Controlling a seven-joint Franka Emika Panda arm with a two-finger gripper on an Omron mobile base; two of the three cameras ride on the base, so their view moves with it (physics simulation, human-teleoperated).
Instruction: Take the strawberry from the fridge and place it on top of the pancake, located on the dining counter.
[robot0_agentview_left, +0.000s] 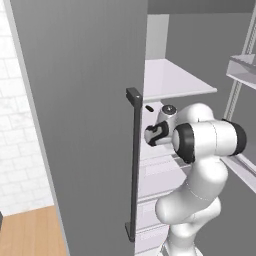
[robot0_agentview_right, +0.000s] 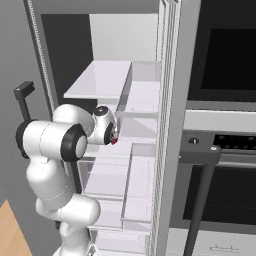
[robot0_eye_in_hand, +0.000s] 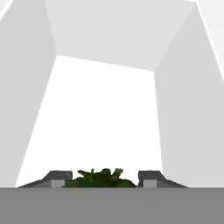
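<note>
In the hand view the gripper stands part-way closed, its two dark fingertips flanking the strawberry, whose green leafy top sits directly between them with a hint of red at its edge. The tips lie just beside the leaves on either side; whether they press the fruit firmly enough to hold it cannot be told.

From the right base view, a small red spot of the strawberry shows at the front of the gripper, about halfway up inside the open fridge. The white arm bends up from the bottom of the picture and reaches into the white interior, above a stack of pale drawers.

From the left base view, the hand points into the same compartment, partly behind the grey fridge door with its long dark bar handle.

Beyond the hand, a bare white shelf runs back to white walls. Farther off, a dark oven stands right of the fridge, and white brick wall and wood floor lie to the left.
</note>
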